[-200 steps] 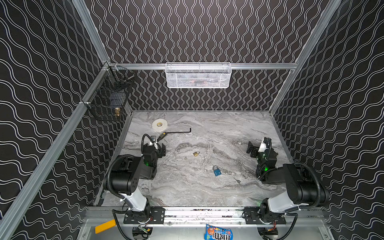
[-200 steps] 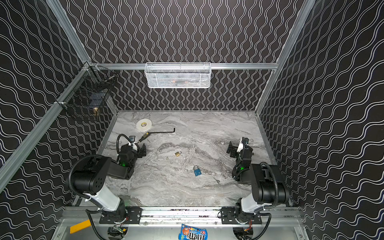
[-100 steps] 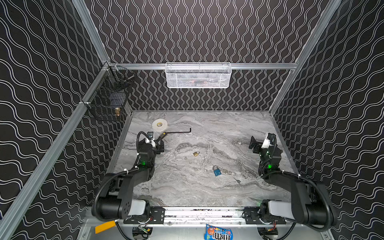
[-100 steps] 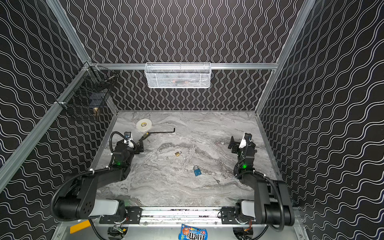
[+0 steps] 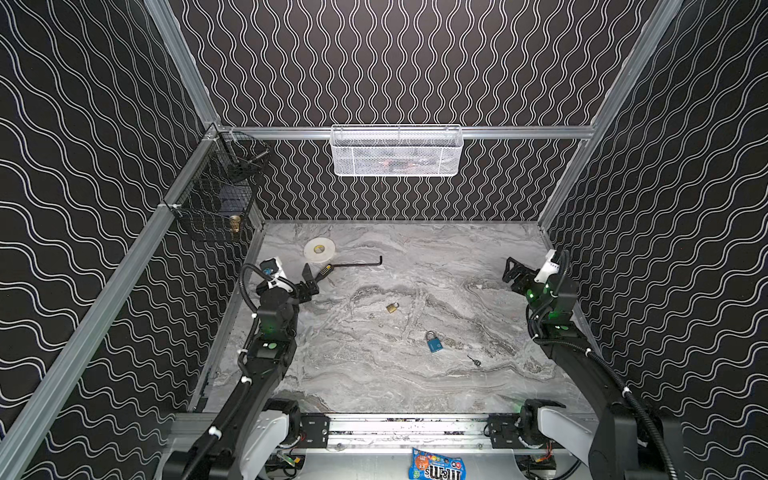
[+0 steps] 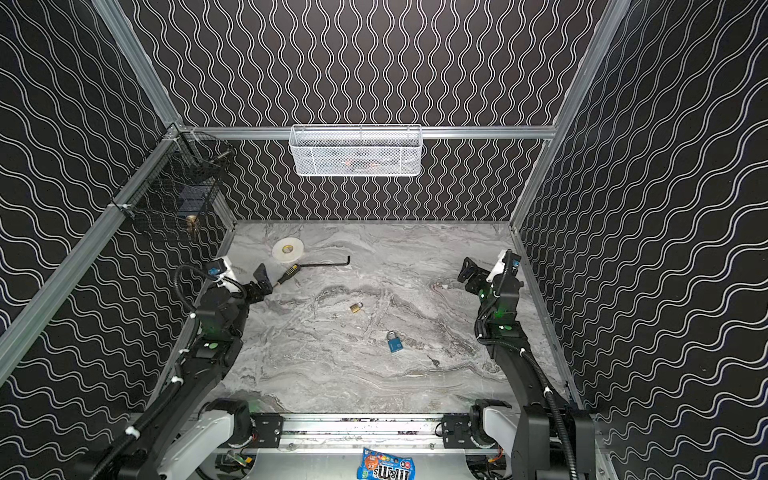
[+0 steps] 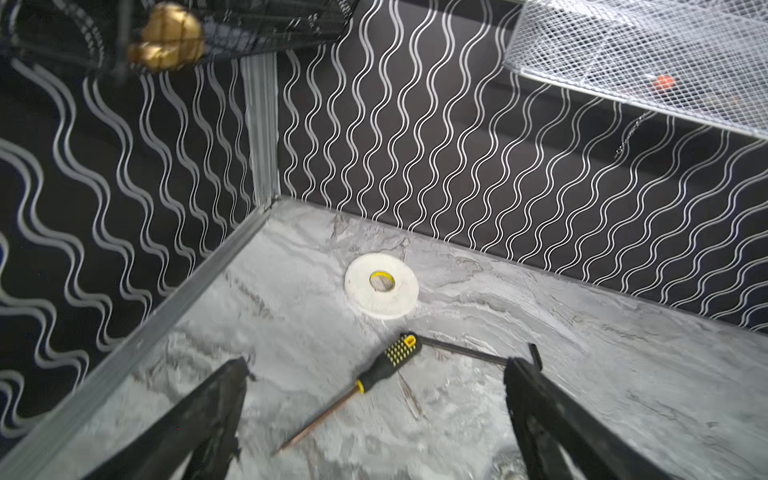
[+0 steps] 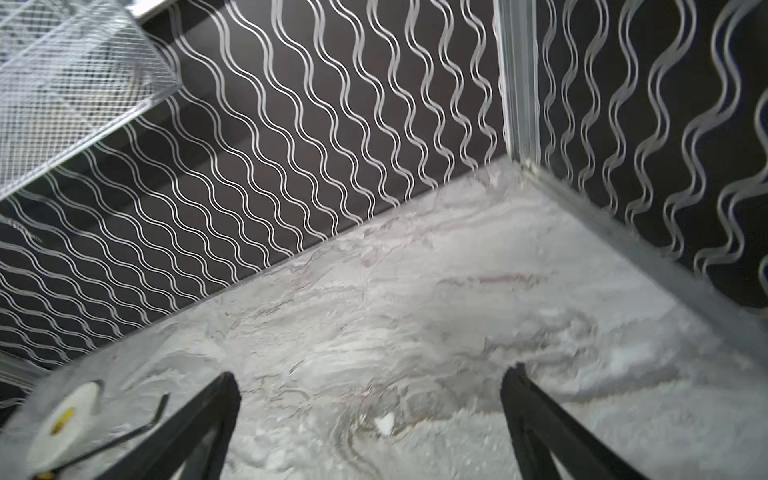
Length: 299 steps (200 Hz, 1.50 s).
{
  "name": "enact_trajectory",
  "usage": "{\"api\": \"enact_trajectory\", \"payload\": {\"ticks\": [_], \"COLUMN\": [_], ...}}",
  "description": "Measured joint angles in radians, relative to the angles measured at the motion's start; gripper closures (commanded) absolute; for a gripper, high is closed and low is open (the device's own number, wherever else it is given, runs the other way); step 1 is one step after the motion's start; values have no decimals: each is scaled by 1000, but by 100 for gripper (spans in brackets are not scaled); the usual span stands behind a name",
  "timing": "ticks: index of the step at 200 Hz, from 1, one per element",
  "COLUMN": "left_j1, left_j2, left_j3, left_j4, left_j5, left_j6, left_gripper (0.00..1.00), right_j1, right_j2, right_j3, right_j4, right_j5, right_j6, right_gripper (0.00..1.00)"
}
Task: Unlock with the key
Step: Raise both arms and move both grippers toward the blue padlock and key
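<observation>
The left hand (image 5: 309,280) and right hand (image 5: 510,272) stand spread wide, holding nothing, at opposite sides of the table (image 5: 374,382), well apart from the key (image 5: 473,360) lying near the blue padlock (image 5: 433,342), a brass padlock (image 5: 392,307) mid-table

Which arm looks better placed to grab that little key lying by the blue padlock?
Probably the right. The key lies right of centre, nearer the open right gripper; the left gripper hovers by the screwdriver.
</observation>
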<state>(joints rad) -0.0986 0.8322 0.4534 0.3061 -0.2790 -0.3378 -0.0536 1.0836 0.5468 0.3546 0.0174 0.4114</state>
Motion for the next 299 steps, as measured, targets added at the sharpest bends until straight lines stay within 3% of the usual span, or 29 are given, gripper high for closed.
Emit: {"api": "enact_trajectory", "payload": {"ticks": [28,65,98,135,153,180,220,299], "left_j1": [0,0,0,-38,-104,-240,-452,-733], "left_j2": [-60,-16,34,39,39,51,73,104], "left_j3": [7,156,253,241,218,214,217,219], "left_j4": [-105,-304,-468,-531,-539,-548,-558,-594], "left_j5": [-4,14,90,218,278,282,235,112], "left_j6": [-103,-173,-209,-262,-291,-330,-396,-528], "left_gripper": [1,1,1,1,1,1,1,1], "right_j1": [-8,-10,-3,50,74,134,228,368], "right_j2": [8,86,145,149,150,139,97,66], "right_j3": [12,125,176,210,233,256,267,250], "right_j4": [-113,-243,-362,-475,-526,-614,-746,-986], "right_j5": [-47,-139,-212,-226,-229,-224,-202,-142], "right_j6": [119,190,209,208,200,175,153,173], "right_gripper": [1,1,1,1,1,1,1,5]}}
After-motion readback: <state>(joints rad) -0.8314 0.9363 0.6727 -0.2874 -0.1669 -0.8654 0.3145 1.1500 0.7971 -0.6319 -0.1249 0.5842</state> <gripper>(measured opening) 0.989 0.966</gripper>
